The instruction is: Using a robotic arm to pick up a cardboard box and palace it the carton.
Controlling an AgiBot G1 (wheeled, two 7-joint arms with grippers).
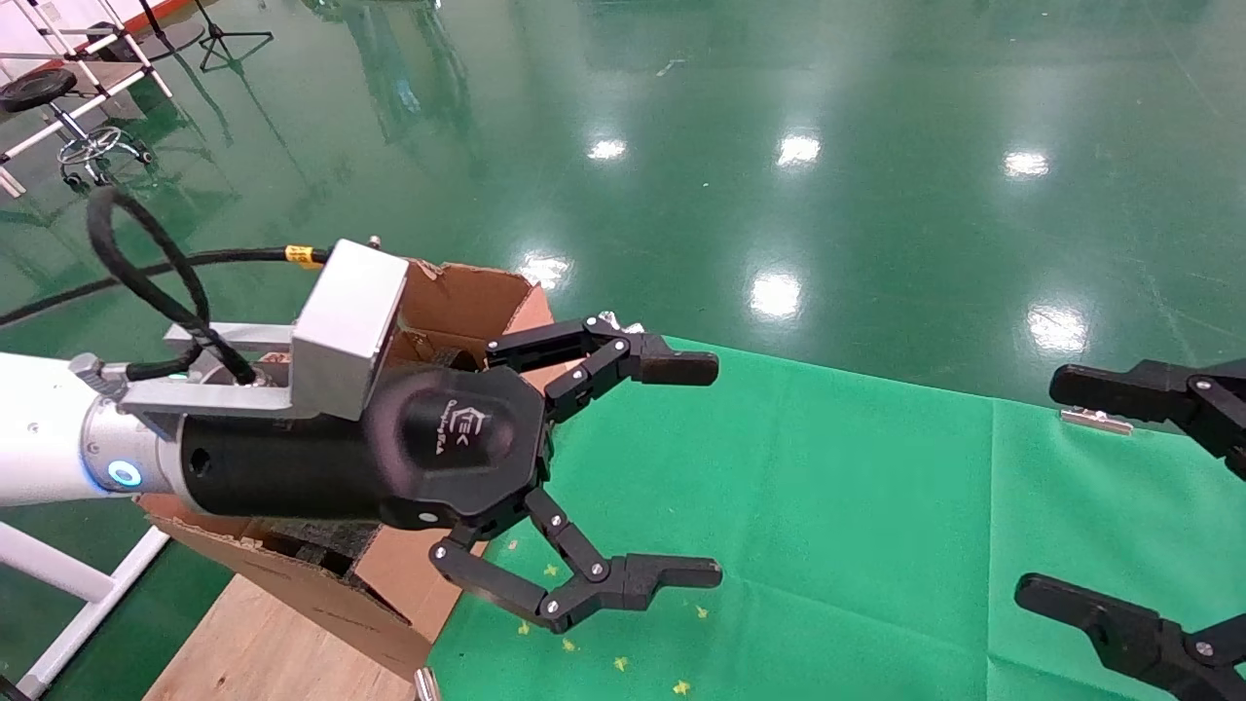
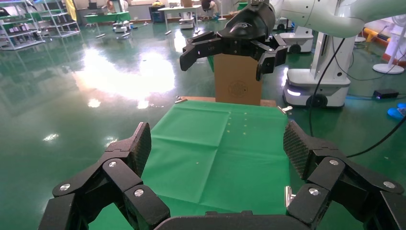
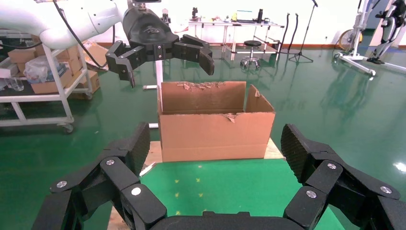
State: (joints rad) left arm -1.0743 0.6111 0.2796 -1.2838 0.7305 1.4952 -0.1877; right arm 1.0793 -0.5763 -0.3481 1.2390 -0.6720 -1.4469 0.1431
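My left gripper (image 1: 686, 469) on the white robotic arm (image 1: 44, 428) hangs open and empty above the green cloth, just in front of the carton (image 1: 458, 302). From the right wrist view, the carton (image 3: 215, 132) stands at the table's far end with torn flaps up, and the left gripper (image 3: 167, 67) is above it. My right gripper (image 1: 1056, 487) is open and empty at the right edge. In the left wrist view a brown cardboard box (image 2: 238, 88) with a round mark stands upright past the cloth's far end, behind the open right gripper (image 2: 225, 62).
A green cloth (image 1: 827, 506) covers the wooden table (image 1: 253, 643), held by metal clips (image 1: 1095, 419). Shiny green floor surrounds the table. A white robot base (image 2: 313, 86) stands beyond the cardboard box. A cart with boxes (image 3: 45, 81) and a stool (image 3: 250, 57) stand farther off.
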